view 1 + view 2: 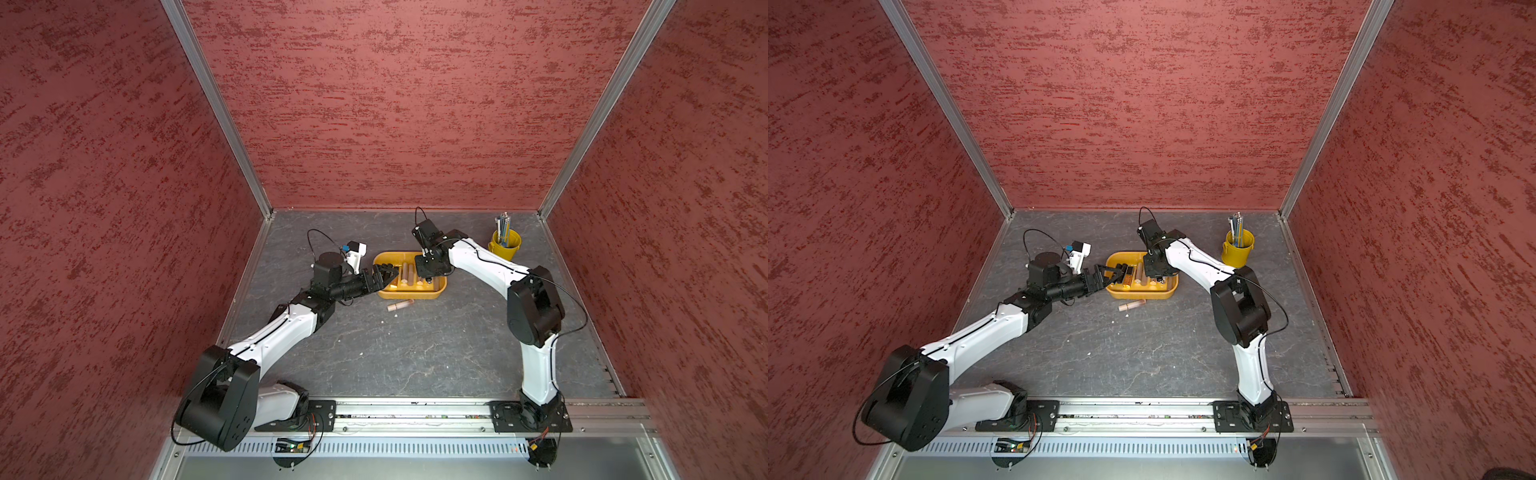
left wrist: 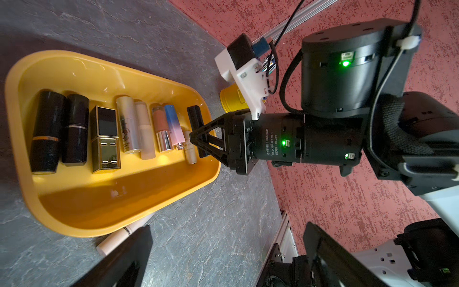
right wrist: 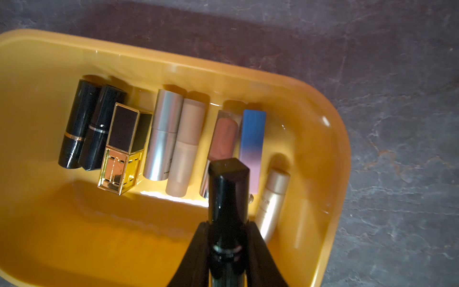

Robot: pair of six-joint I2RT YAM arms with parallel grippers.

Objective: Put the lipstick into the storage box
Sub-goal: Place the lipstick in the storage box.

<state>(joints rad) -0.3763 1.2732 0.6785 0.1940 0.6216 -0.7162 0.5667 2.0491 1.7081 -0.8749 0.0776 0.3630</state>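
My right wrist view misses the beige tube point(image 1: 400, 305) on the counter point(image 1: 415, 353) but shows eight tubes point(image 3: 164, 134) in the storage box point(image 3: 37, 62), my right pincer point(image 3: 227, 223) clamping a black lipstick point(image 3: 228, 179); left pincer point(image 1: 388, 275) wide.

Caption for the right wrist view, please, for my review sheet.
Right gripper shut on a black lipstick over the storage box, where eight lipsticks lie in a row.

Ten lipsticks point(image 2: 104, 139); one storage box point(image 2: 99, 198); one pen cup point(image 1: 505, 245).
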